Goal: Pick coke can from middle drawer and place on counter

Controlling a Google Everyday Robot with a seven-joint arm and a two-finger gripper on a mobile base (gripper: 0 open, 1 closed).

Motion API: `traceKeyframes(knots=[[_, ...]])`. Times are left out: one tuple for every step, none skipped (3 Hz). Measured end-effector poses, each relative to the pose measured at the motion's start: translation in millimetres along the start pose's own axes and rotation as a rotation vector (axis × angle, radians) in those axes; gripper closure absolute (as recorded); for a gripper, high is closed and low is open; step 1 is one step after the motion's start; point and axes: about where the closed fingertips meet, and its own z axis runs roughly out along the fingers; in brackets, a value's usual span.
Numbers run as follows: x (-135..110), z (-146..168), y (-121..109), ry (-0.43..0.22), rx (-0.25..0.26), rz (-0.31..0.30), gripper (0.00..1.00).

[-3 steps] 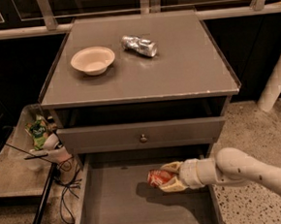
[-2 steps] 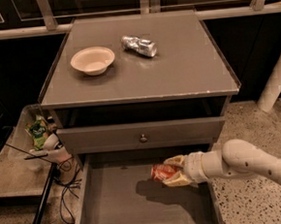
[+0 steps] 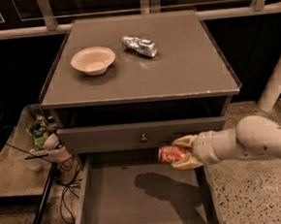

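My gripper (image 3: 178, 153) comes in from the right and is shut on the coke can (image 3: 170, 154), a red-orange can held on its side. It hangs above the open middle drawer (image 3: 138, 201), near the drawer's back right part, just below the narrow drawer front with the knob (image 3: 143, 138). Its shadow falls on the drawer floor. The counter (image 3: 186, 71) is the grey cabinet top above.
A pale bowl (image 3: 93, 60) and a crinkled silver can (image 3: 139, 46) lie on the counter's far part. A clear bin of litter with cables (image 3: 41, 141) beside it stands left of the cabinet. A white post (image 3: 279, 78) rises at the right.
My gripper has lifted the coke can off the drawer floor and raised it towards the level of the upper drawer front.
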Motion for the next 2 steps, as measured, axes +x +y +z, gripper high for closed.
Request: traceKeyframes(knots=[[-17.8,-52.0,-37.0,0.027,0.056,-0.025,1.0],[-17.8,-52.0,-36.9,0.027,0.056,-0.025,1.0]])
